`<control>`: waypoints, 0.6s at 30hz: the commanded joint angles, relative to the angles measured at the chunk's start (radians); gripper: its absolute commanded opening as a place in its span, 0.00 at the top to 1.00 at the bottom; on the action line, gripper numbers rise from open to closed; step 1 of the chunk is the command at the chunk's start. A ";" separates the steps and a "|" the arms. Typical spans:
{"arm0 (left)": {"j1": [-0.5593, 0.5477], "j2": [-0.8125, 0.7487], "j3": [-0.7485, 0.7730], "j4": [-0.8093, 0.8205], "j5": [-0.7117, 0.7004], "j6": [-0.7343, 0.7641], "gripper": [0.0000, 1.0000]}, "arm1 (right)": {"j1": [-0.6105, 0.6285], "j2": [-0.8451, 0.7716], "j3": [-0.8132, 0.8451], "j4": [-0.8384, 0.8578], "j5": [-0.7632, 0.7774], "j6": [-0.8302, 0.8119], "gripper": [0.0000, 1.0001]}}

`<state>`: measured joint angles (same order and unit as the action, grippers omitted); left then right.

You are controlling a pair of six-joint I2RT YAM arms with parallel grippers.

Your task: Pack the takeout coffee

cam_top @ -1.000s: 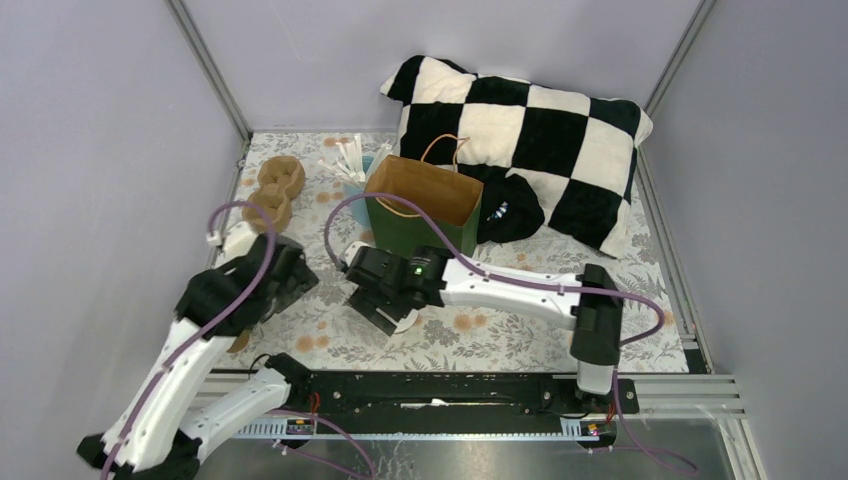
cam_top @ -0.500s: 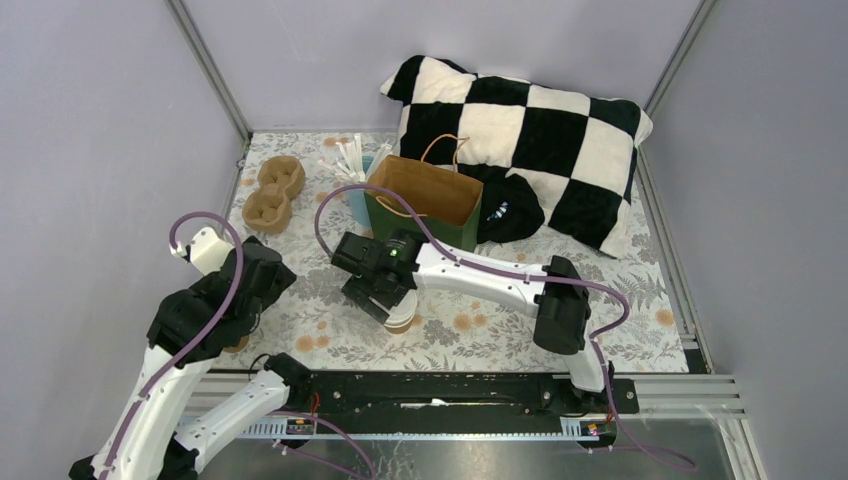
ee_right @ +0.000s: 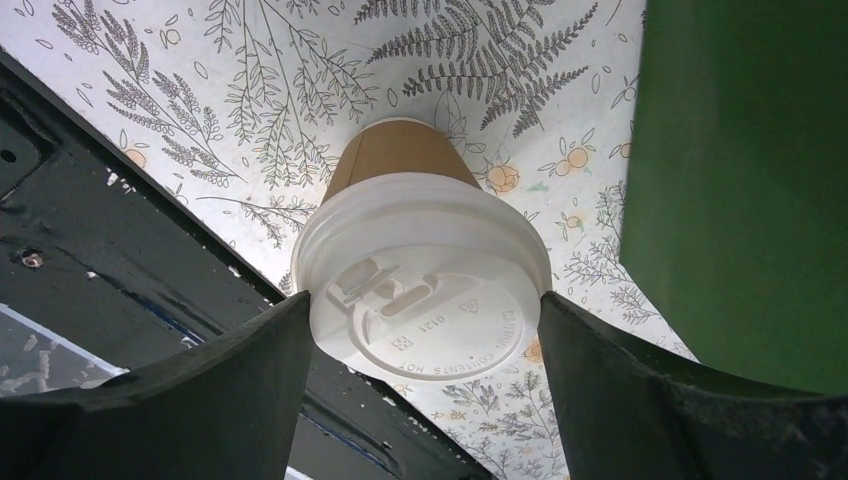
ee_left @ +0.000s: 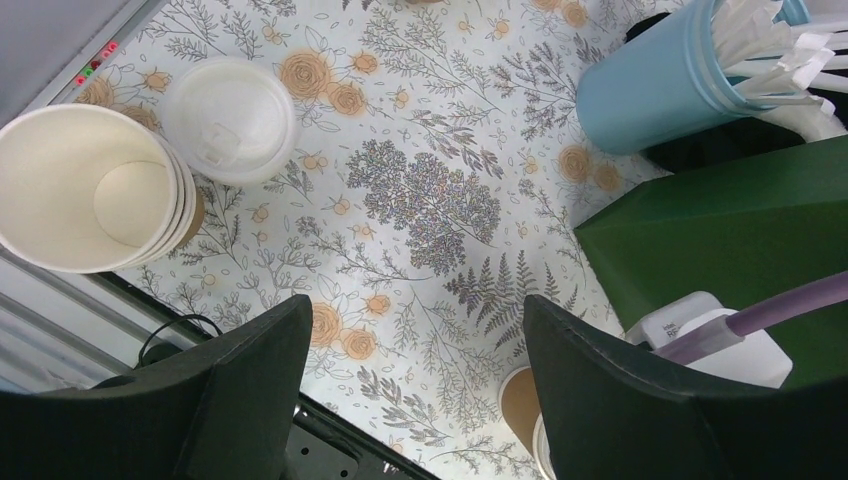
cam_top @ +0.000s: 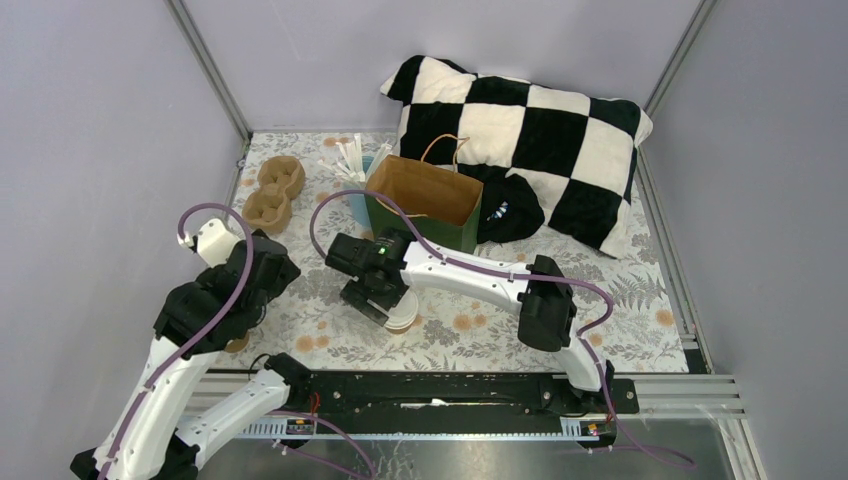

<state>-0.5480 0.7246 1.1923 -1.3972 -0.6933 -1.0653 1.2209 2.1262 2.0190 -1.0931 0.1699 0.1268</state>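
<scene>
The takeout coffee (ee_right: pixel 425 270), a brown paper cup with an off-white lid, sits between my right gripper's (ee_right: pixel 425 310) fingers, which are open around the lid's rim. The cup stands upright on the floral table, just in front of the green bag (ee_right: pixel 740 180). In the top view the lid (cam_top: pixel 401 317) shows below the right gripper (cam_top: pixel 385 298), with the open bag (cam_top: pixel 425 225) behind it. My left gripper (ee_left: pixel 415 330) is open and empty above the table at the left. The cup's lower part (ee_left: pixel 520 405) shows by its right finger.
A stack of lidless cups (ee_left: pixel 90 185) and a loose lid (ee_left: pixel 228 118) lie near the left front edge. A blue cup of stirrers (ee_left: pixel 660 85) stands left of the bag. A pulp carrier (cam_top: pixel 275 190) is at back left, and a checkered pillow (cam_top: pixel 520 130) and black object (cam_top: pixel 510 215) behind the bag.
My right gripper has barely moved, with the coffee cup between its open fingers. My left arm has drawn back to the left, away from the cup.
</scene>
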 commanded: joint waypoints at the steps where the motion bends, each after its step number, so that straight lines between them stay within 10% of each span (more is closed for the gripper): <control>1: 0.003 0.010 0.042 0.032 -0.031 0.028 0.18 | -0.003 0.014 0.051 -0.032 -0.027 -0.025 0.14; 18: 0.004 0.025 0.048 0.037 -0.022 0.039 0.18 | -0.005 0.004 0.047 -0.025 -0.025 -0.025 0.13</control>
<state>-0.5480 0.7372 1.2045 -1.3895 -0.6971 -1.0428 1.2209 2.1323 2.0338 -1.1023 0.1387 0.1162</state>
